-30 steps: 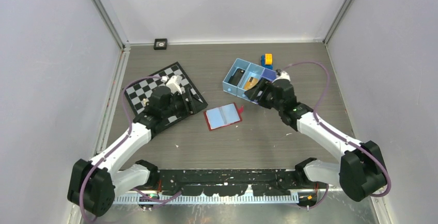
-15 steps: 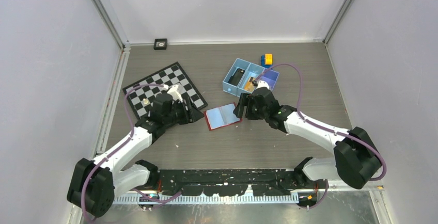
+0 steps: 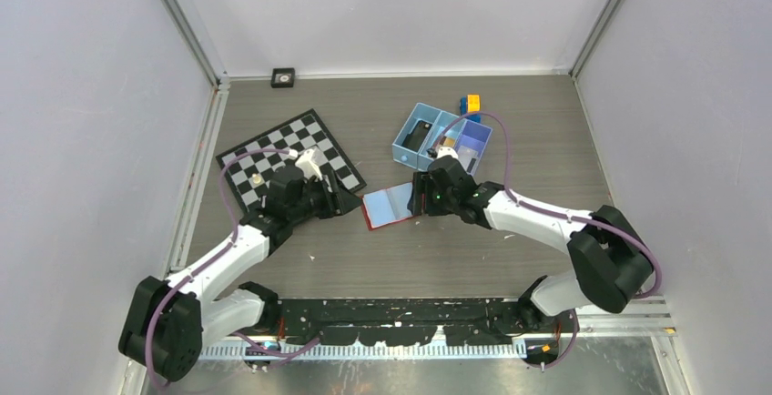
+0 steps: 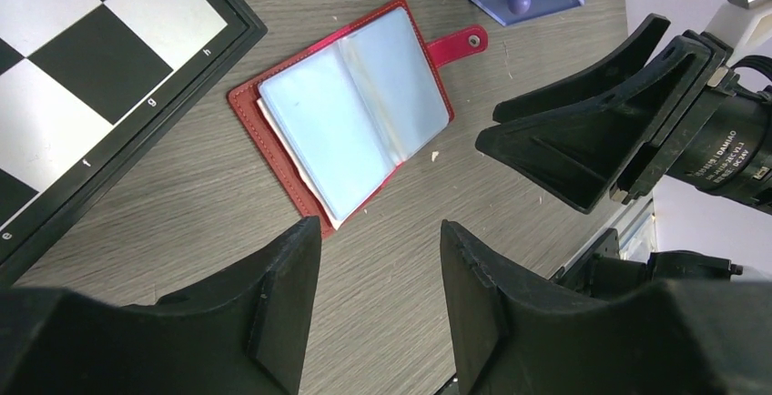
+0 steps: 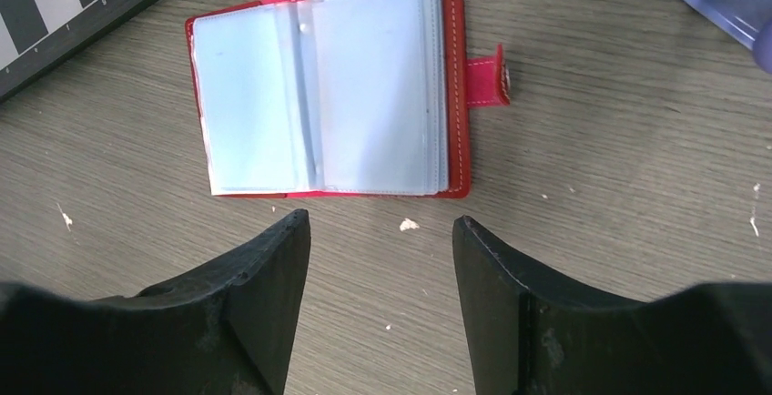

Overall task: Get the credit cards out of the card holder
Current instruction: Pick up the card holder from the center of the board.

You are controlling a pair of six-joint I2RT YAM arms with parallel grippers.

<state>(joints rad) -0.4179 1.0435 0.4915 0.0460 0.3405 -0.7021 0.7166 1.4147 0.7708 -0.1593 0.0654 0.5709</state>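
Note:
The card holder [image 3: 391, 206] is a red wallet lying open and flat on the table, pale blue sleeves up and snap tab to the right. It also shows in the left wrist view [image 4: 350, 122] and the right wrist view [image 5: 319, 95]. No credit card shows plainly in its sleeves. An orange-gold card [image 3: 442, 148] peeks out of the blue tray, partly behind the right arm. My left gripper [image 3: 349, 199] [image 4: 380, 231] is open and empty at the wallet's left edge. My right gripper [image 3: 417, 197] [image 5: 380, 222] is open and empty at its right edge.
A blue three-compartment tray [image 3: 411, 122] stands behind the wallet, with a dark item in its left compartment. A yellow and blue block [image 3: 471, 104] sits beyond it. A chessboard [image 3: 305, 136] lies at the left under the left arm. A small black square [image 3: 283, 76] is at the back wall.
My right gripper has moved left from the blue tray down to the wallet's right edge. My left gripper has moved slightly toward the wallet. The wallet has not moved.

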